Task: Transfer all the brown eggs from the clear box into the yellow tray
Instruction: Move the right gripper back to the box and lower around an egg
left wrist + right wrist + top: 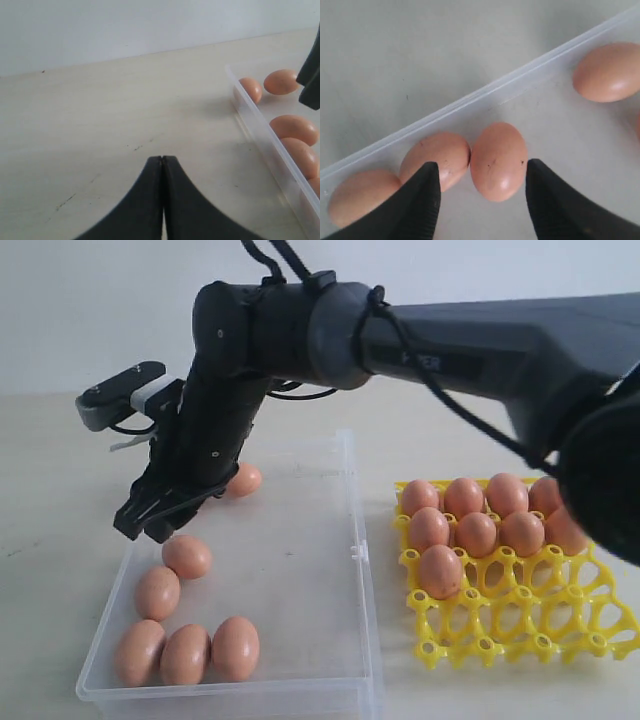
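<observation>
1. In the exterior view, the only lettering I can find is on the right arm's dark forearm link (470, 355). It is a short row of capitals in a paler colour than the casing, just past the elbow joint.
2. I cannot read that row with certainty. Its last letters look like "PER", but the first ones are blurred, and a black cable (440, 392) hangs across that part of the link.
3. My left wrist view gives me nothing legible.
4. My right wrist view gives me nothing legible either.
</observation>
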`<action>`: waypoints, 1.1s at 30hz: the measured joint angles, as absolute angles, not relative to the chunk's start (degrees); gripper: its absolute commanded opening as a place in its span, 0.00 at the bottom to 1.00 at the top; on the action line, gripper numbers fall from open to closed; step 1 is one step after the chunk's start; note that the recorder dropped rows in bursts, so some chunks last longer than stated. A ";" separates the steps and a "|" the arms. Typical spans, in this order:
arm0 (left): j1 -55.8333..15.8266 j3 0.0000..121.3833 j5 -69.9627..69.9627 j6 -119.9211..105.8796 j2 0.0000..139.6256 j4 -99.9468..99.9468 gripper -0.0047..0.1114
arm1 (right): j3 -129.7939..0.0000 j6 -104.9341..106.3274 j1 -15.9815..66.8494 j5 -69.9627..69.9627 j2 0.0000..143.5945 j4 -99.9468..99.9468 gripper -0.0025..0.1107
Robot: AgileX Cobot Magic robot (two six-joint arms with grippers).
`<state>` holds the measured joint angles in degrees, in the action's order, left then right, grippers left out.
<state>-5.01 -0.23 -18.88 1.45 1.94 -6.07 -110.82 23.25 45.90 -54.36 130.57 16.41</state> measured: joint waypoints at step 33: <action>-5.01 -0.23 -18.88 1.45 1.94 -6.07 0.04 | -123.36 18.71 46.27 -58.56 141.92 15.84 0.48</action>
<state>-5.01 -0.23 -18.88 1.45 1.94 -6.07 -123.36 18.71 46.27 -58.56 141.92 15.84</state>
